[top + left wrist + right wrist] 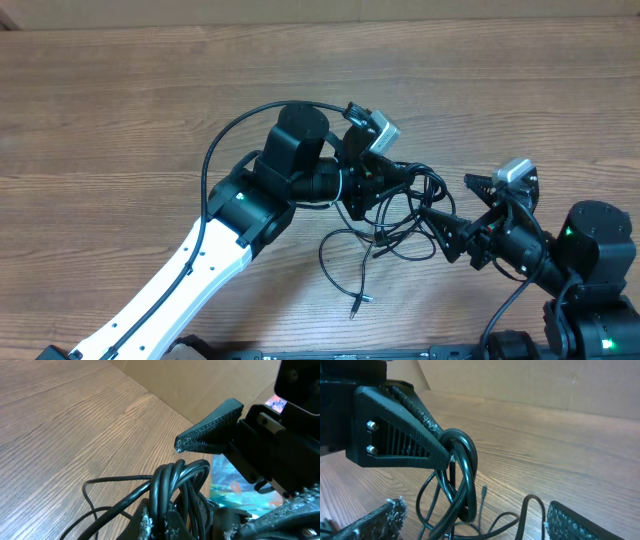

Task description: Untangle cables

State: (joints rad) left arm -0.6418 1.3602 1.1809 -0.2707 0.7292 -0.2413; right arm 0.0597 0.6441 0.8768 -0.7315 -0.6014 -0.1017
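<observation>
left gripper (449,456) clamped on looped cables (466,467) | loops hang near-upright from left gripper tip | right gripper (455,212) wide open, empty, near left gripper, loops straight ahead | 1 free end rests on tabletop (120,100)

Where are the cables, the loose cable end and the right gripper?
cables (167,477): left wrist view, bend of the bundled loops.
loose cable end (353,311): overhead view, its tip.
right gripper (447,195): overhead view, midway between its open jaws.
</observation>
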